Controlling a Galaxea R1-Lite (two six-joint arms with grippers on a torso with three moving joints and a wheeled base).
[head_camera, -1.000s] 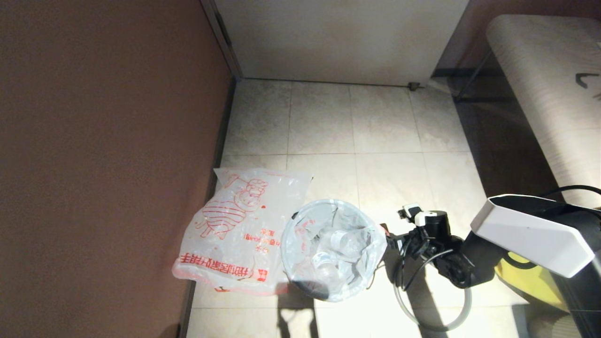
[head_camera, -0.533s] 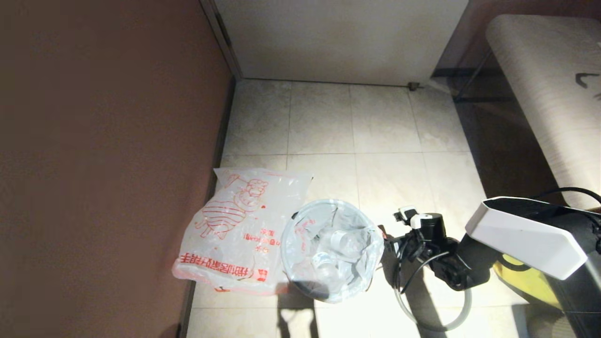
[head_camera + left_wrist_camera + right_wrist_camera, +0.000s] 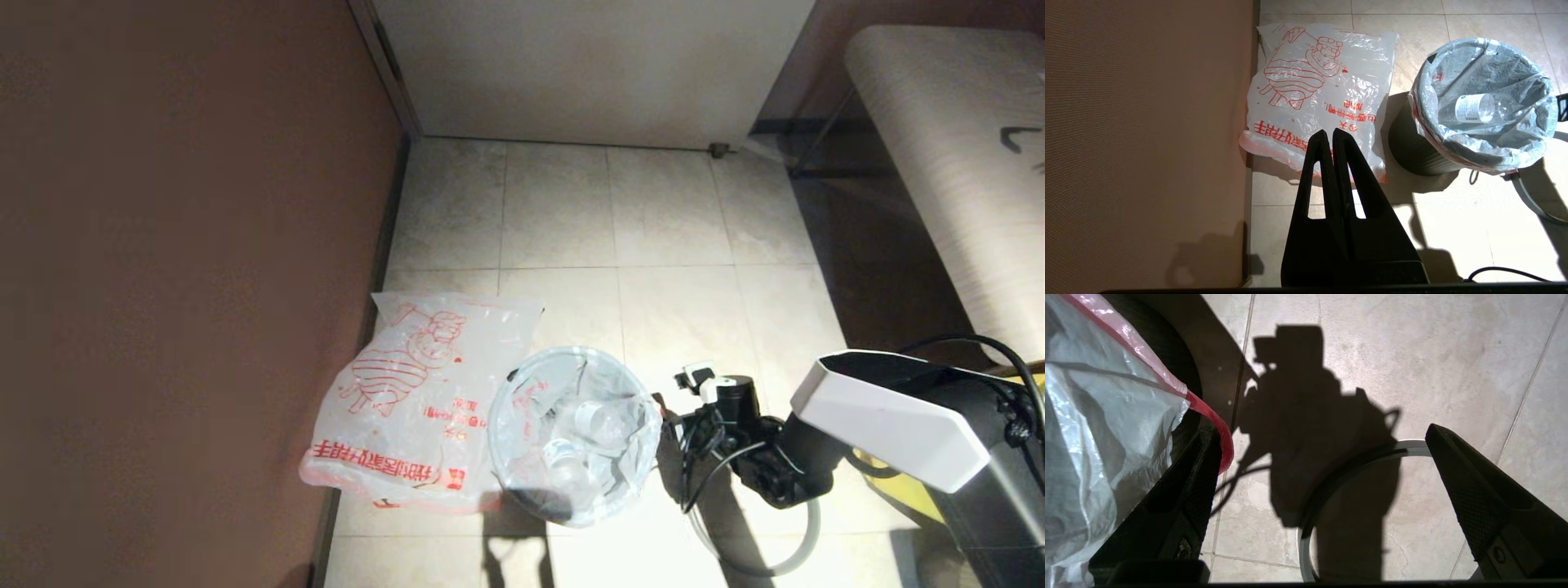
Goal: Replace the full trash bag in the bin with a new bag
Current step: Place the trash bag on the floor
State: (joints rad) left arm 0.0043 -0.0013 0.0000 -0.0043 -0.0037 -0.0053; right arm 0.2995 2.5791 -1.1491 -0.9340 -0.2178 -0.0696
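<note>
Beside the bin, lined by the full trash bag, the right gripper is held released; the left gripper is clenched, empty.

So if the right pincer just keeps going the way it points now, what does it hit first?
Probably bare floor tile. The open right pincer points down beside the bin; one finger is close against the full trash bag at the bin's wall, and the grey hoop lies below. Depth is unclear.
</note>
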